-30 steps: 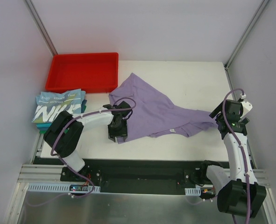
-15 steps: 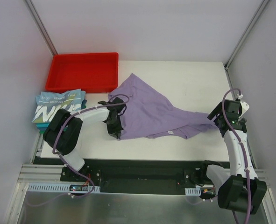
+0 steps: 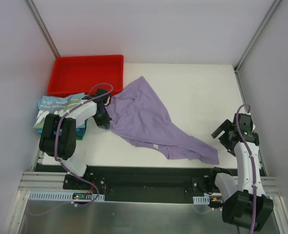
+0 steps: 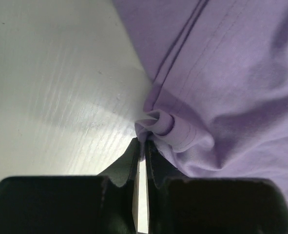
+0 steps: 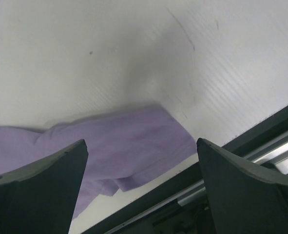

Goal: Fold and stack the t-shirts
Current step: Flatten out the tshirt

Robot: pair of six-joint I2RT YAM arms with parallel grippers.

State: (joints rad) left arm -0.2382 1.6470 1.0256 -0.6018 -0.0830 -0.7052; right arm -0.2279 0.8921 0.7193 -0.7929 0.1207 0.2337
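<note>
A plain lavender t-shirt (image 3: 148, 122) lies crumpled across the white table, stretched from upper left to the lower right near the front edge. My left gripper (image 3: 104, 113) is shut on a bunched fold at the shirt's left edge (image 4: 156, 124). My right gripper (image 3: 225, 132) is open and empty, just right of the shirt's lower right end, which shows below its fingers (image 5: 129, 151). A light blue package with white lettering (image 3: 58, 109) tops a stack with teal beneath at the table's left edge.
A red plastic tray (image 3: 85, 75) stands at the back left. The table's front edge and the black rail (image 5: 260, 141) are right below the right gripper. Grey walls close in both sides.
My left gripper has dragged the shirt's edge up and to the left. My right gripper has stayed open by the shirt's right end, which shifted nearer the front edge, and moved down.
</note>
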